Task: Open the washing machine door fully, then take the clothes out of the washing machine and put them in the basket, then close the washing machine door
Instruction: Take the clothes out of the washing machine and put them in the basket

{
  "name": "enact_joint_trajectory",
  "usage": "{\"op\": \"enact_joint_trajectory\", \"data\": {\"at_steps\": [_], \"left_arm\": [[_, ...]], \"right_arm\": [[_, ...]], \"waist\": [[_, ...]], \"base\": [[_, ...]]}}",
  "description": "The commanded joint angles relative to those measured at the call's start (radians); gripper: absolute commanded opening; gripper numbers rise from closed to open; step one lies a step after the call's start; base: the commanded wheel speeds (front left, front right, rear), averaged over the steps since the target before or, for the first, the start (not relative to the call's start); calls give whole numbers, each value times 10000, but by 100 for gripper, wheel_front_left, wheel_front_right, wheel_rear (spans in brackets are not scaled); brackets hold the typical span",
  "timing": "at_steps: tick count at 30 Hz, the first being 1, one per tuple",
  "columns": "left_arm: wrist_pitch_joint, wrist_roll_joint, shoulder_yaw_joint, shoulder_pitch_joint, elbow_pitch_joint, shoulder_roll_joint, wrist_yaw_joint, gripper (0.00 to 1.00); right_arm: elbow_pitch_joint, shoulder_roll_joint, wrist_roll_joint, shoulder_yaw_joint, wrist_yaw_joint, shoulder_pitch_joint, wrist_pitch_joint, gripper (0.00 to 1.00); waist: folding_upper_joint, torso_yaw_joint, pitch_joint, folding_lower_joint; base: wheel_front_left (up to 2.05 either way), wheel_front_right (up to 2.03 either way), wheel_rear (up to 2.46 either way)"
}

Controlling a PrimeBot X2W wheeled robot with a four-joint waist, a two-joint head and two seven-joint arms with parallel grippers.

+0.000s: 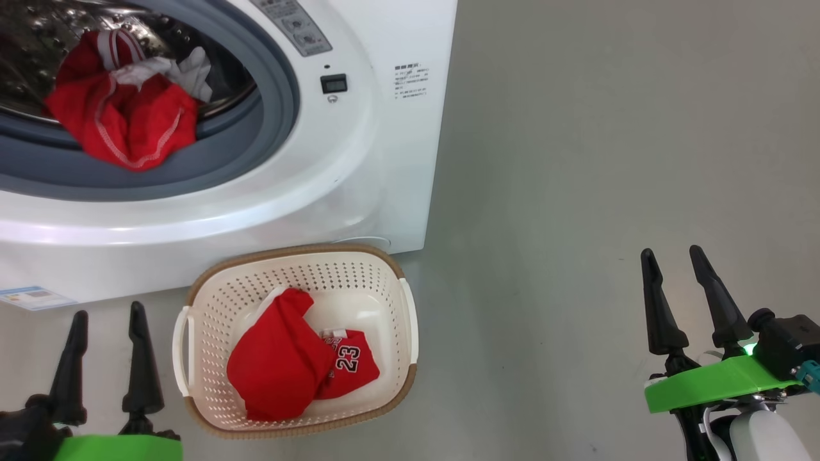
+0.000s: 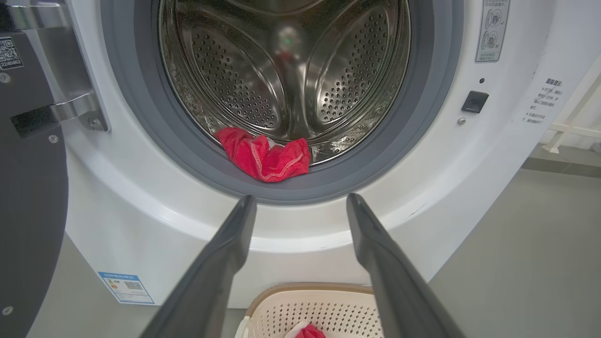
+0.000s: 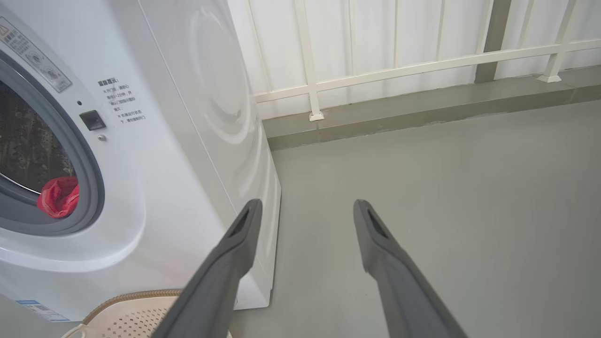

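Note:
The white washing machine (image 1: 359, 160) stands open, its steel drum (image 2: 286, 70) ringed by a grey gasket. Red clothes (image 1: 122, 115) with white trim hang over the gasket's lower lip (image 2: 265, 157) (image 3: 58, 197). The washing machine door (image 2: 28, 188) is swung out at the left, dark inner frame showing. On the floor before the machine sits the cream basket (image 1: 397, 282) (image 2: 310, 300) (image 3: 127, 314), with red clothes (image 1: 288, 362) marked 23 inside. My left gripper (image 1: 107, 317) (image 2: 300, 199) is open, empty, just left of the basket. My right gripper (image 1: 672, 253) (image 3: 305, 204) is open, empty, over bare floor to the right.
Grey floor (image 1: 608, 160) spreads to the right of the machine. A white railing (image 3: 422, 61) on a low kerb runs behind it. A blue label (image 1: 32, 298) marks the machine's lower left corner.

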Motion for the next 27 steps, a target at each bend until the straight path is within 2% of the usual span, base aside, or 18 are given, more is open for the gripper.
{"op": "enact_joint_trajectory", "data": {"at_steps": [1,6,12,19,23,26,27], "left_arm": [[-49,-135,280,-162,-214,121,-42,100],[-49,64,15,-720,250,121,-43,100],[-49,756,130,-2346,1363,179,-47,100],[-49,1397,344,-4827,3071,830,-16,100],[-49,1777,334,-6316,4279,1304,217,100],[-49,1898,321,-6838,4807,1540,310,100],[-49,2012,318,-7334,5316,1774,456,100]], "right_arm": [[-252,-75,-90,167,65,-64,-65,100],[-284,-75,-56,212,65,-137,-65,100],[-316,-75,-16,363,65,-427,-65,100],[-354,-75,147,604,65,-847,-65,100],[-363,-75,290,741,65,-1029,-65,100],[-372,-75,340,807,65,-1080,-65,100],[-388,-75,389,857,65,-1122,-65,100]], "waist": [[0,22,33,0],[0,102,317,0],[0,26,971,0],[0,-363,1744,0],[0,-682,2142,0],[0,-805,2258,0],[0,-917,2381,0]], "base": [[0,0,0],[0,0,0],[0,0,0],[0,0,0],[0,0,0],[0,0,0],[0,0,0]]}}
